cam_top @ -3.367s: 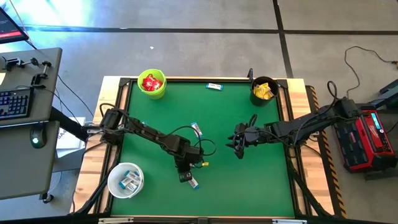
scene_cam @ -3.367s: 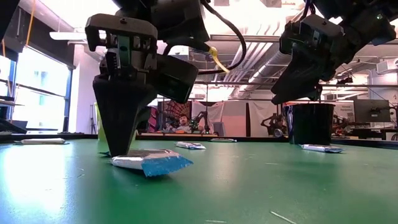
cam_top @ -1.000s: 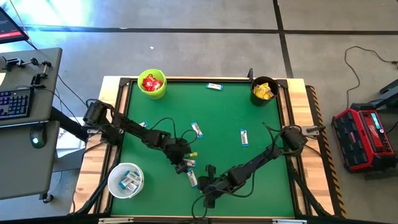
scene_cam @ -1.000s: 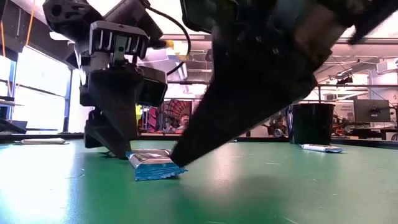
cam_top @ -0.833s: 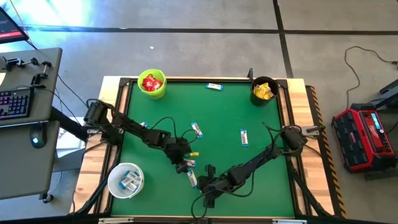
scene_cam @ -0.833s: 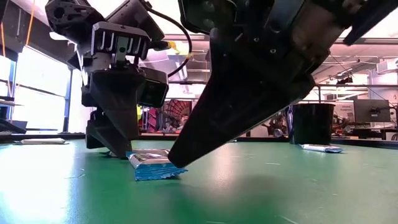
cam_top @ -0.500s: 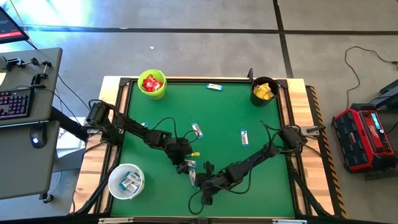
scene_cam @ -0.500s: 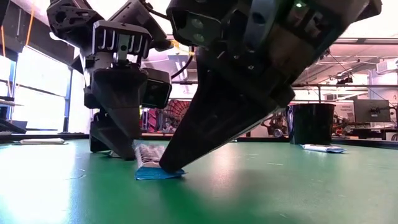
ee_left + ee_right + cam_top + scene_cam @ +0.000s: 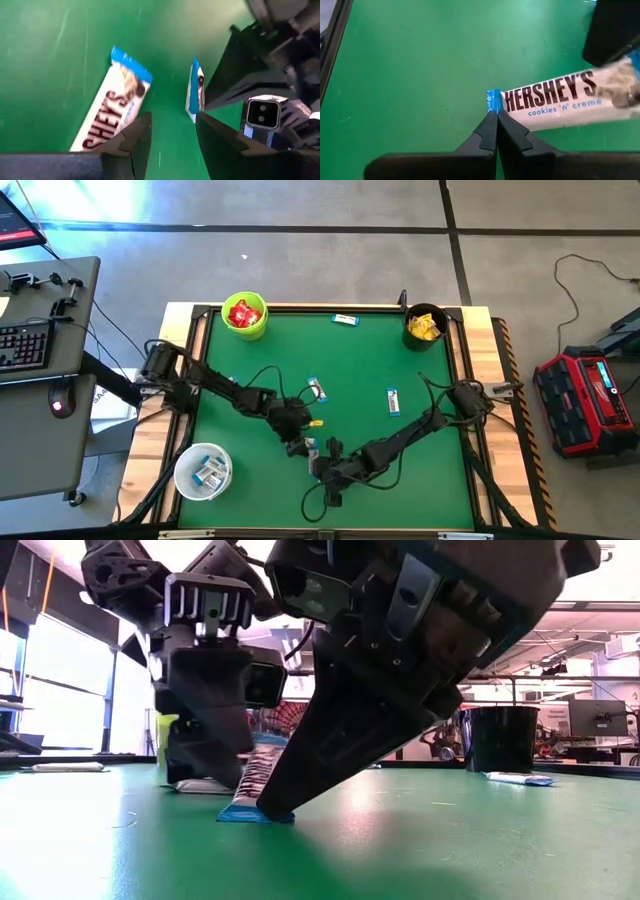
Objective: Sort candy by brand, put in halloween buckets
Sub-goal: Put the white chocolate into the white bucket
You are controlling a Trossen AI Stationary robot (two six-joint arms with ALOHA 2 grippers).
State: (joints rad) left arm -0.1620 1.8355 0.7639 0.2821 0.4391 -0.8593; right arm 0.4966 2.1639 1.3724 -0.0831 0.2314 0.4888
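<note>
In the low view, the slim white-and-blue wrapped bar (image 9: 258,790) tilted on edge is partly hidden by the closed right hand (image 9: 275,806). In the left wrist view, another white-and-blue bar (image 9: 111,114) is partly covered by a dark finger (image 9: 132,145).

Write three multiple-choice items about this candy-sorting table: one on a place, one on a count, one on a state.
1. The red packets lie in:
A. the lime green bucket
B. a cardboard box
C. a drawer

2. How many buckets are there?
A. two
B. three
C. five

3. The right gripper is:
A. wide open
B. shut
C. holding a cup

Key:
1 A, red shows inside the lime rim.
2 B, the lime green bucket, a black bucket and a white bucket.
3 B, its fingers meet, tip at the blue end of a white-and-blue bar.
</note>
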